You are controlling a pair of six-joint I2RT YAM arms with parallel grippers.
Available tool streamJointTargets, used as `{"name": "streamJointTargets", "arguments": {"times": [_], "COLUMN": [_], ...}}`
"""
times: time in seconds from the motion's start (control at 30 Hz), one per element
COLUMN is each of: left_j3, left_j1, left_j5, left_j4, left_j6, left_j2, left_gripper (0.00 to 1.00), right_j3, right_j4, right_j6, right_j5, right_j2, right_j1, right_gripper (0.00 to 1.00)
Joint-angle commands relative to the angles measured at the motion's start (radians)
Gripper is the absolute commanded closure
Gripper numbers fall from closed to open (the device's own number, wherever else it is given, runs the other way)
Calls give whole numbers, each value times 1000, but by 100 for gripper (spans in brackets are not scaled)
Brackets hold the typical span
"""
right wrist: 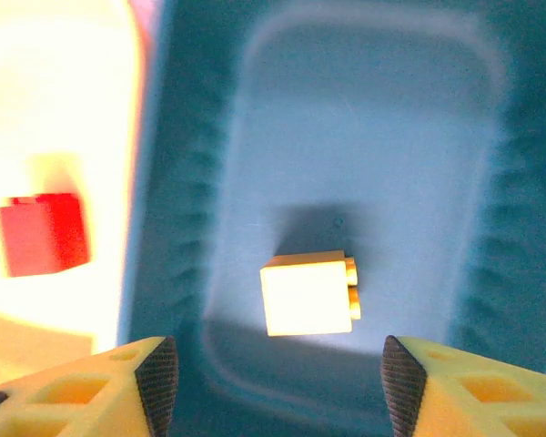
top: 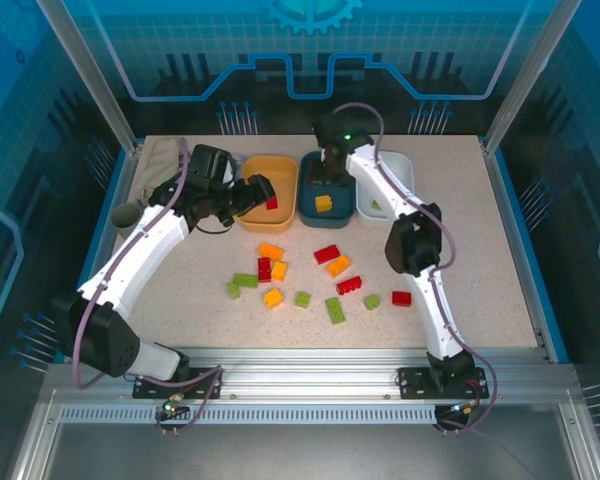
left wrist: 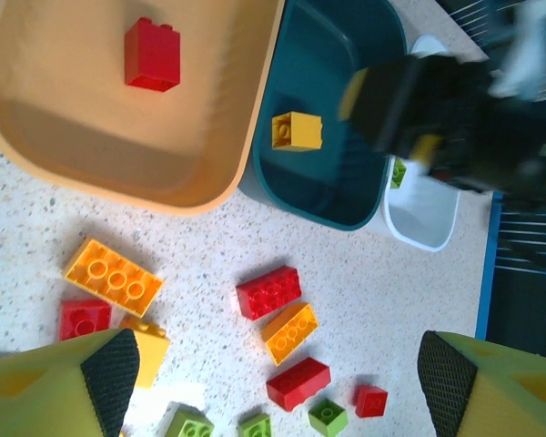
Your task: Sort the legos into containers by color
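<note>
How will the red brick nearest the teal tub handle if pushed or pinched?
Red brick: looks rigid moulded plastic, so probably stiff and light. Lying flat, studs up, it should slide, not roll or tip. Glossy sides might slip.

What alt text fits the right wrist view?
A yellow brick is inside the dark teal tub, just beyond the open, empty right pincer. To the left, a red brick sits in the orange tub, washed out by glare.
</note>
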Motion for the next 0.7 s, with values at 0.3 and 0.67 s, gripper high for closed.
{"name": "streamJointTargets", "arguments": {"times": [0.3, 0.67], "left_j3": [-184, -210], "left_j1": [-1, -39], "left_j5": [16, 16], "left_j4": [-144, -95], "left_j6": [114, 195], "left_j2": [3, 223], "left_gripper": [24, 30], "right_j3": [-930, -1441], "right_j4": [470, 587], "right_j6": [-38, 98], "right_j5": [-330, -367], "right_j2": [-798, -1152], "right_j1": [109, 203], "right_gripper": [32, 0]}}
